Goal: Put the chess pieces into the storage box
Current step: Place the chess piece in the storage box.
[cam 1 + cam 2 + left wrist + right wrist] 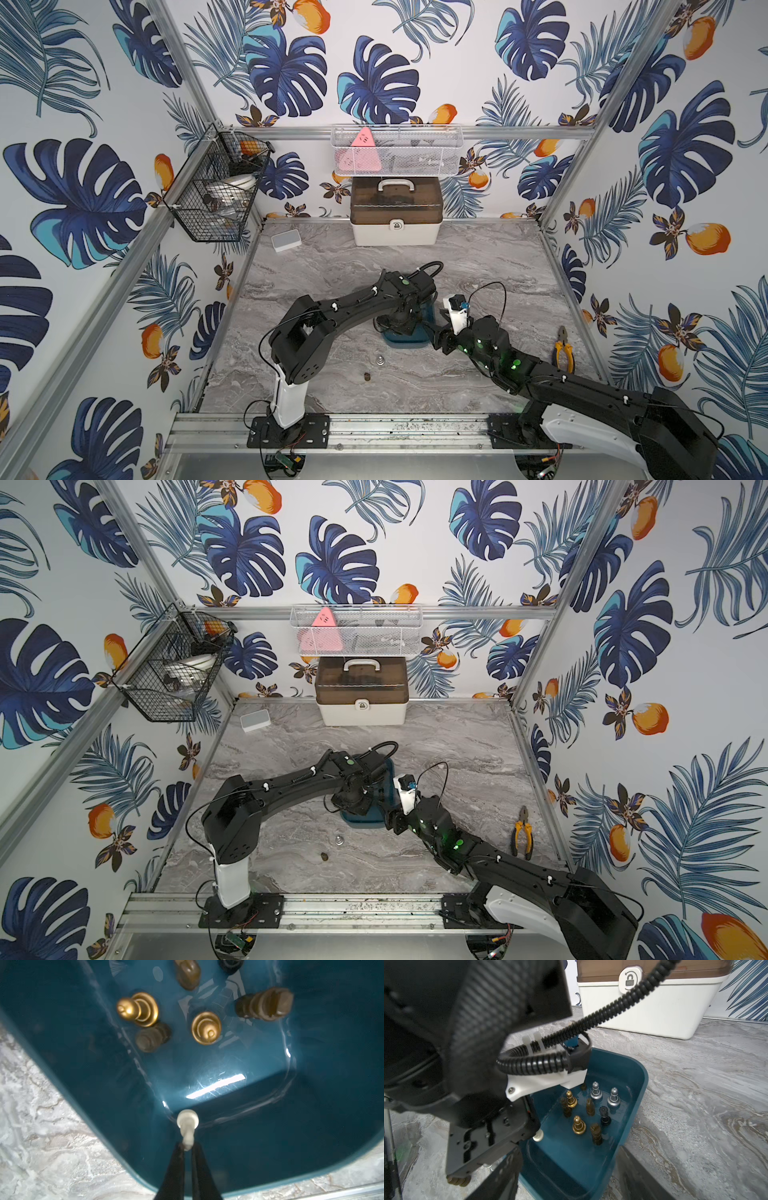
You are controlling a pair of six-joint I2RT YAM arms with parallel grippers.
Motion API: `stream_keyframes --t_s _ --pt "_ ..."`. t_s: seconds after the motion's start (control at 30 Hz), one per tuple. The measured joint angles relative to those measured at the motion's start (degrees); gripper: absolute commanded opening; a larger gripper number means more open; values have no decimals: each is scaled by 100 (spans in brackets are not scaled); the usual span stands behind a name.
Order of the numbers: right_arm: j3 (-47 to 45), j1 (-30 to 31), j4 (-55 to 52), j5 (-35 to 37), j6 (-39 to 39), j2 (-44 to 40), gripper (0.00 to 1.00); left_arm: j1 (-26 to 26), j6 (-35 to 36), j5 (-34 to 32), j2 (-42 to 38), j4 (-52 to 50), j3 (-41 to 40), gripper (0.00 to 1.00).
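Whitish pawn point(187, 1126) held over the teal storage box point(332, 1084)
The left tool point(188, 1147) clamps the pawn's head above the box's end. Gold, brown and silver chess pieces point(579, 1126) stand inside, while a silver piece point(380, 360) and a brown piece point(367, 377) sit on the worktop point(478, 257). The right tool point(570, 1159) is beside the box, jaws wide; grip unclear.

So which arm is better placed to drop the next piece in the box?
Left. The left gripper is shut on the white piece over the box; the right gripper sits open beside it.

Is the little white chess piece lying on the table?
No, the left gripper pinches the white piece over the storage box.
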Motion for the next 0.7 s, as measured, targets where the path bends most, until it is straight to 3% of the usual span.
stream_keyframes --t_s 0.7 --pt "11 0 -2 -127 -4 -2 74 2 33 -52 249 273 -114 15"
